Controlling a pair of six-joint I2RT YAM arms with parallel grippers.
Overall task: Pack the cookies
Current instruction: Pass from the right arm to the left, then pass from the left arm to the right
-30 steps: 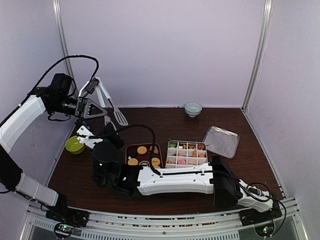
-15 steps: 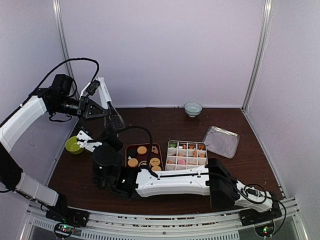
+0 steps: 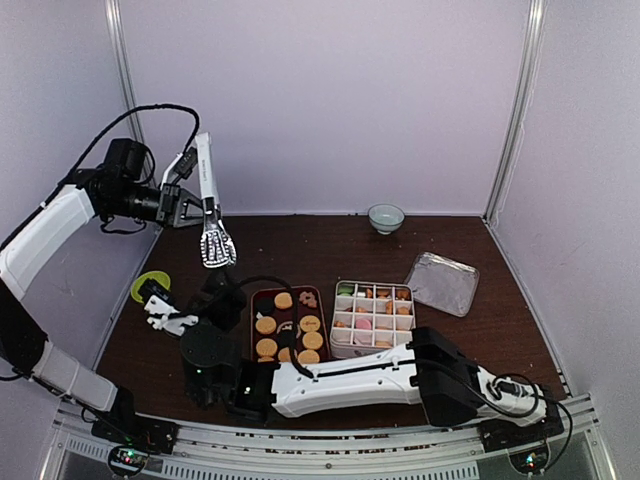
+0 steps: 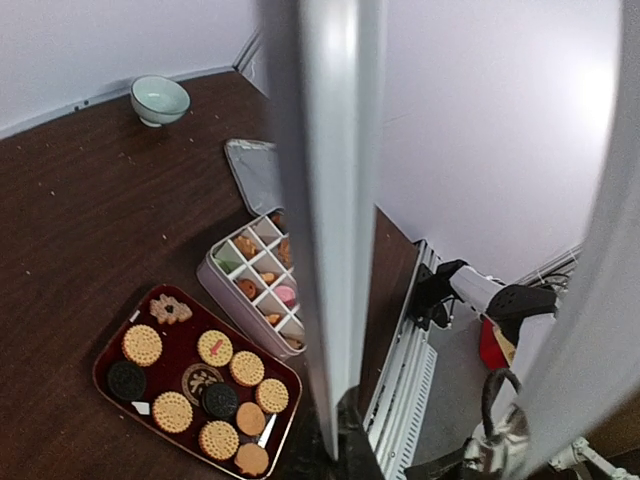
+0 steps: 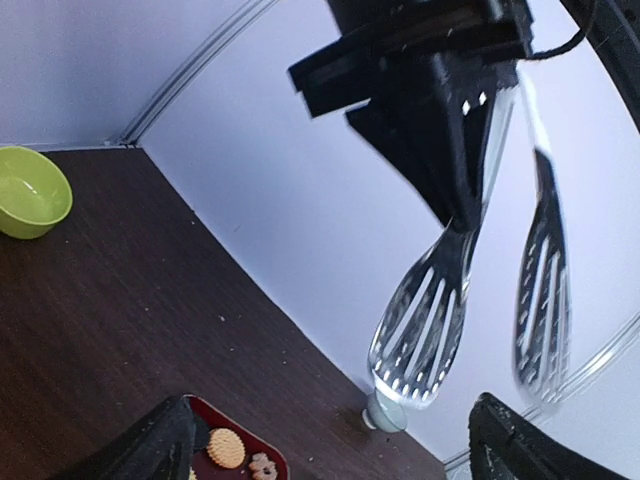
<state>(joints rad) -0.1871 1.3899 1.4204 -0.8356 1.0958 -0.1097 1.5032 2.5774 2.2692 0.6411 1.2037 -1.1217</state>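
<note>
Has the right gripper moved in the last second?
Yes. The right gripper has drawn back toward the table's near edge and now sits nearer than the green bowl.

The cookies (image 4: 214, 348) are golden-orange and dark brown, their tray (image 4: 178, 345) dark red.

Twin white-shelled arms, black at the joints
Left arm (image 3: 45, 240) trails a looping black cable; right arm (image 3: 350, 378) ends in the black-fingered right gripper (image 3: 160, 312); green lights (image 3: 125, 459) glow at both bases

Shiny metal tongs (image 3: 208, 196), wood-grain table (image 3: 320, 245)
</note>
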